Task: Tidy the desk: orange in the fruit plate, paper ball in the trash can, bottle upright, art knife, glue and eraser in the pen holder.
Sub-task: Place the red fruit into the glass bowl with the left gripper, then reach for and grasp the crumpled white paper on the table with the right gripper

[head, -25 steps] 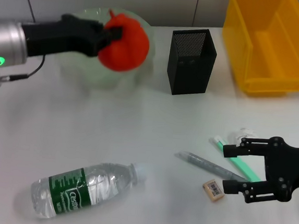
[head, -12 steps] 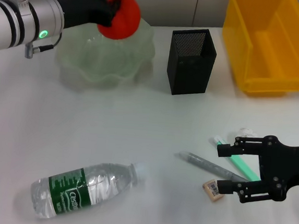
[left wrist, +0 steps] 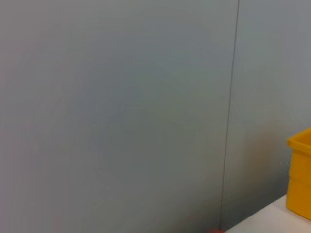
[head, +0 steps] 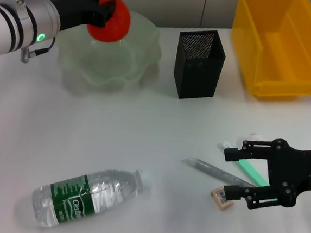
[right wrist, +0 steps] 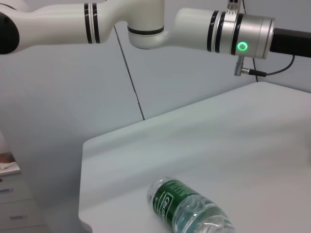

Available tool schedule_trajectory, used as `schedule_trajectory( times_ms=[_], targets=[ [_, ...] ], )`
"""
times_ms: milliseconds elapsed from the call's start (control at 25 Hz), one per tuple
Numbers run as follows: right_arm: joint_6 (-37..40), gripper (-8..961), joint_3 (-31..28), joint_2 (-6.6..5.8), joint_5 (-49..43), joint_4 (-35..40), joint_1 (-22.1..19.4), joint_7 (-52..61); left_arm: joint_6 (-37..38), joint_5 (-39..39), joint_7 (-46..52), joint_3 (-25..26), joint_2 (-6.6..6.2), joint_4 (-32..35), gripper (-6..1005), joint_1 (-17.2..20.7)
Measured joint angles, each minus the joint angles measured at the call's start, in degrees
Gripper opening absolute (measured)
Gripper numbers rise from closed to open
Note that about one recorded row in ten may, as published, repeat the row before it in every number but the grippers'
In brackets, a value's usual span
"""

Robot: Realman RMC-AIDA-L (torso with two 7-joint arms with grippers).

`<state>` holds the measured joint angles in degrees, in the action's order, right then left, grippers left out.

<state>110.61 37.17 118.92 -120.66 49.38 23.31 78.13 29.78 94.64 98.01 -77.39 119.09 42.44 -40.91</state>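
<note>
1. Currently, the orange (head: 109,18) is held in the fingers of the left gripper (head: 102,11), above the ten o'clock part of the fruit plate (head: 122,64), clear of the bowl's floor.
2. The fruit plate is seen at about eleven o'clock on the tabletop (head: 115,140), with the pen holder (head: 199,65) just beside it at its three o'clock.
3. The trash can (head: 284,46) is placed at one o'clock on the tabletop, apart from the pen holder.
4. The bottle (head: 86,196) is found lying on its side at seven o'clock, its cap end turned toward three o'clock; it is also caught in the right wrist view (right wrist: 189,211).
5. The right gripper (head: 237,174) is held low at four o'clock, its fingers spread wide and closed on nothing.
6. Between and near those fingers a grey art knife (head: 213,172) and a green glue stick (head: 249,169) are seen lying on the tabletop.
7. The eraser (head: 221,197) is set just beside the lower finger, its barcode label facing up.
8. A small white paper ball (head: 251,137) is partly visible at the twelve o'clock side of the right gripper.
</note>
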Motion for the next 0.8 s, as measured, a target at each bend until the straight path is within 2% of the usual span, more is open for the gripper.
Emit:
schedule_trajectory(
  times_ms=[200, 400, 480, 520, 560, 640, 680, 720, 760, 800],
  targets=[
    [-0.3, 771, 0.0, 0.00, 0.0, -0.2, 0.3, 0.0, 1.1, -1.0, -0.1, -0.2, -0.02, 0.7, 297, 0.8],
    [-0.4, 770, -0.3, 0.00, 0.0, -0.2, 0.6, 0.0, 6.1, -2.5, -0.8, -0.1, -0.44, 3.6, 474, 3.3],
    [-0.4, 770, -0.4, 0.00, 0.0, -0.1, 0.8, 0.0, 11.2, -2.5, -2.1, 0.7, -0.60, 5.5, 556, 5.0],
    [-0.5, 770, -0.5, -0.02, 0.0, 0.3, 0.9, 1.1, 16.9, -2.6, -3.8, 1.8, -0.68, 7.3, 602, 7.0],
    [-0.5, 770, -0.5, -0.02, 0.0, 0.3, 0.9, 1.1, 16.9, -2.6, -3.8, 1.8, -0.68, 7.3, 647, 7.0],
    [-0.7, 770, -0.5, -0.20, 0.0, 0.9, 1.2, 2.9, 24.0, -2.6, -5.5, 3.7, -0.73, 9.5, 739, 9.8],
    [-1.0, 770, -0.5, -0.34, 0.0, 1.3, 1.4, 4.0, 27.1, -2.6, -6.1, 4.6, -0.74, 10.2, 749, 10.9],
    [-1.1, 770, -0.5, -0.47, 0.0, 2.9, 1.6, 5.9, 36.9, -2.8, -8.3, 7.7, -0.82, 11.2, 759, 13.9],
    [-1.1, 770, -0.5, -0.47, 0.0, 2.9, 1.6, 5.9, 36.9, -2.8, -8.3, 7.7, -0.82, 11.2, 769, 13.9],
    [-1.1, 770, -0.4, -0.47, 0.0, 3.9, 1.7, 6.8, 40.8, -3.0, -9.4, 9.1, -0.87, 11.2, 779, 14.9]
  ],
)
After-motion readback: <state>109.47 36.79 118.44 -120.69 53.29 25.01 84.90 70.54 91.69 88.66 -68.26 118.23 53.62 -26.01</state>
